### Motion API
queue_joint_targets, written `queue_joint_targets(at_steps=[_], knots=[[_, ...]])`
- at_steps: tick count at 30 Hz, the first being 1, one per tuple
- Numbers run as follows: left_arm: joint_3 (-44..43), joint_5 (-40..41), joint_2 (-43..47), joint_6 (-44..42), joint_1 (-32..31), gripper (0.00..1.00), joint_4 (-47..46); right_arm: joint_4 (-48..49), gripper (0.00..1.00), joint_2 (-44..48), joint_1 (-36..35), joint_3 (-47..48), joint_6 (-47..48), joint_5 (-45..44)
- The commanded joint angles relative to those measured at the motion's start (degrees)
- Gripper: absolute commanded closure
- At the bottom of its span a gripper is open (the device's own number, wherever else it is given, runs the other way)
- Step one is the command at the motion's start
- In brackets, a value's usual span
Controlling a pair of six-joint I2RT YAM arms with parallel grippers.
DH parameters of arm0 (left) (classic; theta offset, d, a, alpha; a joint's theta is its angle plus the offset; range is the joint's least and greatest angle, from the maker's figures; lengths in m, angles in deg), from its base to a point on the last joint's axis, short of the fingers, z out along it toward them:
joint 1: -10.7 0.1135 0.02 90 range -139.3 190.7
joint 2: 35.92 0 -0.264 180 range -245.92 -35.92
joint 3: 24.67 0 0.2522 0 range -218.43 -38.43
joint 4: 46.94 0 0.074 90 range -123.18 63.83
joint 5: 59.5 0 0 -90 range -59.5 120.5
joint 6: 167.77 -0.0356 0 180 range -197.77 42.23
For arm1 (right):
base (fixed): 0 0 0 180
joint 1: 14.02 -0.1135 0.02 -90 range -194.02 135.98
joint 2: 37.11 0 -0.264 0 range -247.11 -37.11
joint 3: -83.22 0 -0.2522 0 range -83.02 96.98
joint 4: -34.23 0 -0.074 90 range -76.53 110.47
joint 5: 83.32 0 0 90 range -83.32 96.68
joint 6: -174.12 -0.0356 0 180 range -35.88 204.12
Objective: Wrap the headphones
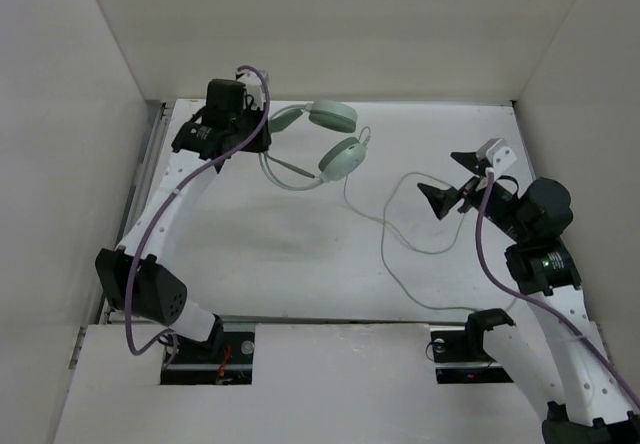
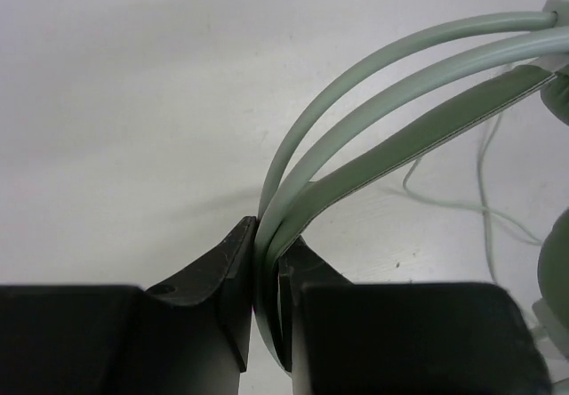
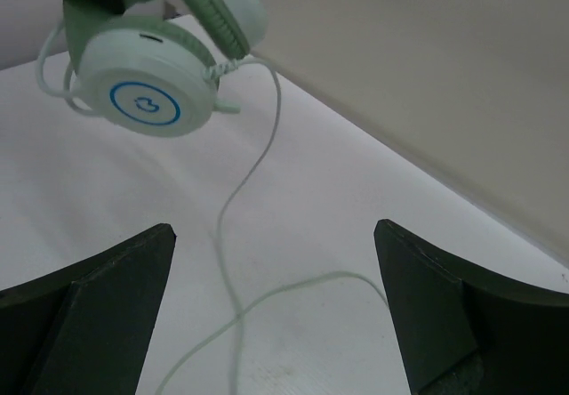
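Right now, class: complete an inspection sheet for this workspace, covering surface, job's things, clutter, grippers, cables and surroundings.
Surface: white table, matte.
Job's things: mint-green headphones, headband pinched in left gripper.
Clutter: nothing seen.
Grippers: left gripper shut on headband; right gripper open, holding nothing.
Cables: thin headphone cable lies loose over table; purple robot cables on both sides.
Surroundings: white walls on three sides.
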Motion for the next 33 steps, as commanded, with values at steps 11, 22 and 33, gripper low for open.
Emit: queue_joint_targets(at_steps=[11,22,33], knots=[[-16.7,-8.0,5.5,-4.3,7.9,1.0,14.4,28.0,0.0,-10.4,-27.1,-7.1,9.8,-11.5],[-18.7,-21.6,8.8,-2.6,12.7,1.0,13.6,48.9,0.0,-34.9,-31.6,1.9,7.0,-19.2],[-21.7,-30.1,8.0,5.3,19.3,1.0,8.8,53.1,0.0,-52.5,-30.7,17.6,1.1,-22.4]])
